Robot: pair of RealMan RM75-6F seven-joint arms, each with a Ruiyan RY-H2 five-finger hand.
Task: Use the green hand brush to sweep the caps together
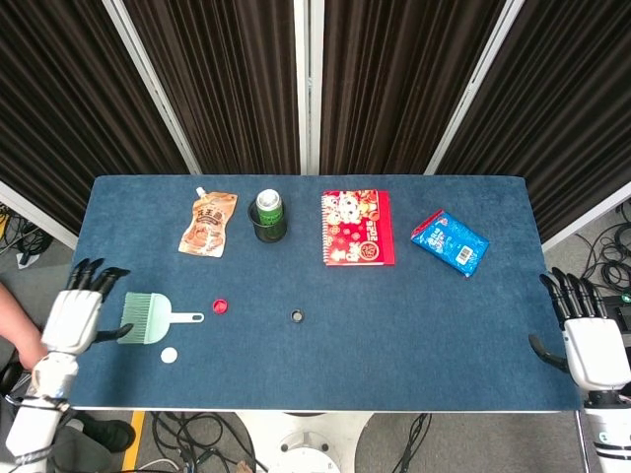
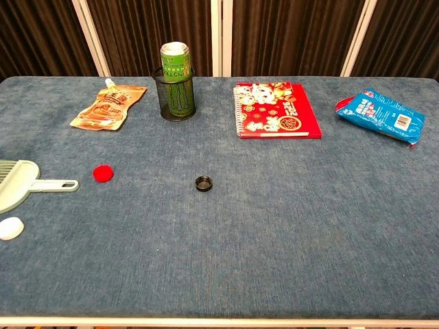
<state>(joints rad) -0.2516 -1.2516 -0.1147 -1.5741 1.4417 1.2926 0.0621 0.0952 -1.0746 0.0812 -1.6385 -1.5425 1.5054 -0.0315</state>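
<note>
The green hand brush (image 1: pixel 150 318) lies flat near the table's left edge, its handle pointing right; the chest view shows the green hand brush (image 2: pixel 27 184) at the left border. A red cap (image 1: pixel 221 306) sits just right of the handle tip, a white cap (image 1: pixel 170 355) below the brush, and a black cap (image 1: pixel 297 316) near the table's middle. My left hand (image 1: pixel 75 317) hovers over the table's left edge, just left of the brush, fingers spread and holding nothing. My right hand (image 1: pixel 588 340) stays off the right edge, fingers apart and empty.
Along the far side lie an orange pouch (image 1: pixel 208 224), a green can in a black mesh cup (image 1: pixel 269 215), a red notebook (image 1: pixel 357 228) and a blue snack bag (image 1: pixel 450 241). A person's arm (image 1: pixel 18 335) shows off the table's left edge.
</note>
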